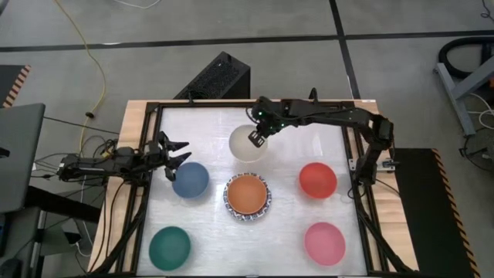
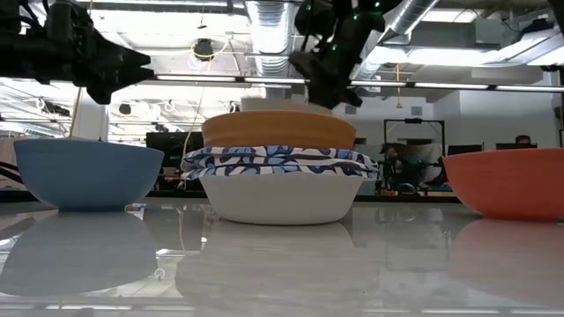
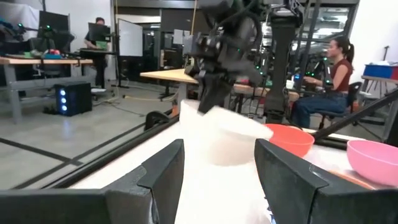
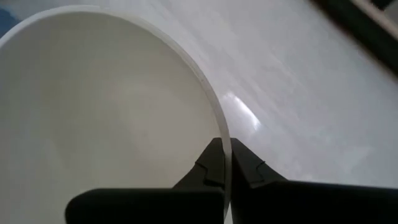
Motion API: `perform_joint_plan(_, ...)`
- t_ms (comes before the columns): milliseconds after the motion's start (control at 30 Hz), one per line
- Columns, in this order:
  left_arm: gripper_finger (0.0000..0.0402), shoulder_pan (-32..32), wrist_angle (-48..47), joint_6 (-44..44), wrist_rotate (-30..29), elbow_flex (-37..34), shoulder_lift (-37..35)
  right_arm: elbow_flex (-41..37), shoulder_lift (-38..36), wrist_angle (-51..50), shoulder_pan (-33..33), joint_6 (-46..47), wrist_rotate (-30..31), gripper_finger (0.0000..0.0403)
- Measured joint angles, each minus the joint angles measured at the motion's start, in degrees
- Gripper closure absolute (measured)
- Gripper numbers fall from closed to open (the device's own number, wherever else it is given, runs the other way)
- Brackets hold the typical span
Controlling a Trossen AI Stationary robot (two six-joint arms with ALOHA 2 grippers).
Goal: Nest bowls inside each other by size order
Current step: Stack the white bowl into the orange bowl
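Note:
My right gripper (image 1: pixel 258 137) is shut on the cream bowl (image 1: pixel 245 145) at the table's far middle; the bowl also shows in the left wrist view (image 3: pixel 217 140). My left gripper (image 1: pixel 179 153) is open and empty, just above the far left rim of the slate-blue bowl (image 1: pixel 191 179). The orange bowl (image 1: pixel 246 194) sits nested in blue-and-white patterned bowls (image 2: pixel 282 161) at the centre. The red bowl (image 1: pixel 317 179), pink bowl (image 1: pixel 324 242) and dark green bowl (image 1: pixel 170 244) stand alone on their bases. My right gripper pinches the cream bowl's rim (image 4: pixel 219 134) on the bowl's right side, one finger (image 4: pixel 208 165) inside the bowl and one outside. The fingers come from above, pointing down. In the left wrist view the bowl hangs tilted below them; I cannot tell whether its base touches the table.
A black frame (image 1: pixel 147 139) runs around the white tabletop. Bare tabletop lies between the bowls. People sit at desks in the room beyond the table (image 3: pixel 336 68).

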Motion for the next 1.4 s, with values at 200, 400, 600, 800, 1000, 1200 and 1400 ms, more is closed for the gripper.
perform_joint_plan(200,0.0216,0.0,-0.16,0.29,-0.05,0.0,0.0,0.0,-2.39,3.46,4.07,0.0,-2.78,0.039)
perform_joint_plan(400,0.0216,0.0,-0.39,-2.53,-0.05,0.0,0.0,0.02,-2.92,4.23,10.52,0.02,-2.95,0.039)
perform_joint_plan(600,0.0216,0.0,-3.81,-3.19,0.0,0.0,0.0,0.0,-2.34,5.52,17.24,2.13,-2.4,0.039)
perform_joint_plan(800,0.0216,0.0,-6.62,-3.21,0.01,0.0,0.0,0.02,-2.44,5.13,23.0,3.42,0.12,0.039)
perform_joint_plan(1000,0.0216,0.0,-7.56,-4.41,0.08,0.0,0.0,-0.02,-2.18,1.02,24.95,6.53,3.04,0.039)
perform_joint_plan(1200,0.0216,0.0,-4.56,-5.34,-0.75,0.02,0.0,-0.96,-2.26,1.07,23.56,7.46,2.97,0.039)
perform_joint_plan(1400,0.0216,0.01,-2.45,-3.5,-1.51,0.02,0.0,-0.96,-2.26,1.23,22.43,7.56,0.71,0.039)
